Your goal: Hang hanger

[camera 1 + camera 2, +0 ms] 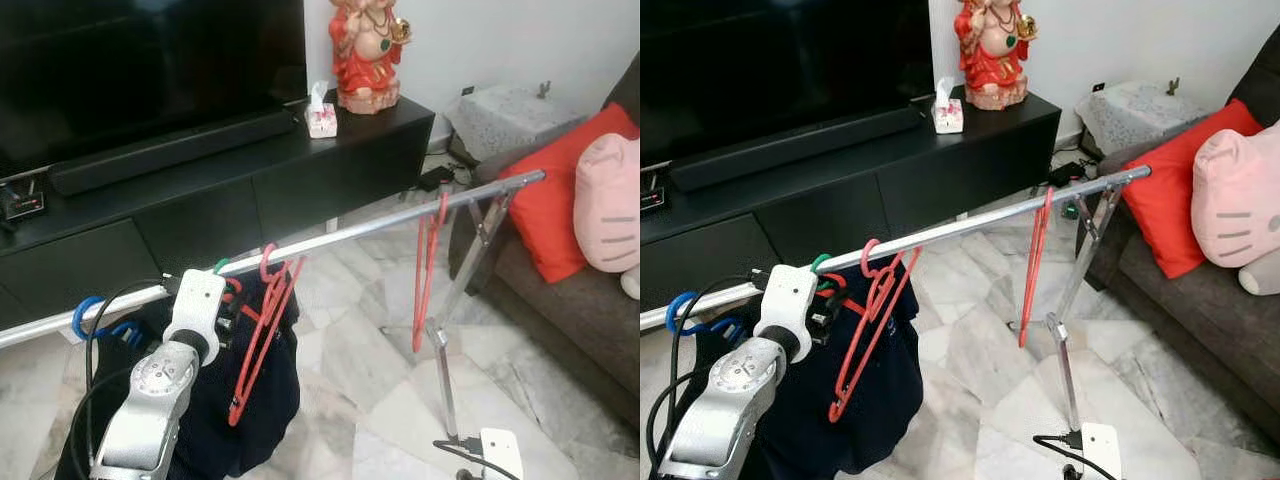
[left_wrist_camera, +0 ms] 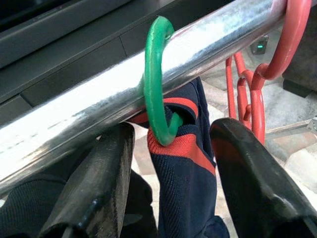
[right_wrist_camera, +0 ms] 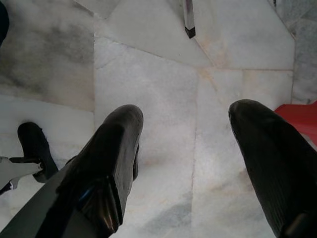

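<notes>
A silver clothes rail (image 1: 390, 225) slants across the room. A green hanger hook (image 2: 156, 84) sits over the rail, carrying a navy garment with red trim (image 2: 181, 163). My left gripper (image 2: 171, 183) is raised just under the rail, open, its two black fingers either side of the green hook and the garment's collar. Right beside it hang red hangers (image 1: 262, 335), and one more red hanger (image 1: 428, 270) hangs further right along the rail. A blue hanger hook (image 1: 85, 315) sits at the rail's left part. My right gripper (image 3: 188, 163) hangs open over the marble floor.
A black TV cabinet (image 1: 260, 170) with a soundbar, tissue box (image 1: 321, 112) and a red statue (image 1: 366, 50) stands behind the rail. A sofa with a red cushion (image 1: 555, 215) is on the right. The rail's stand leg (image 1: 445, 375) is on the floor.
</notes>
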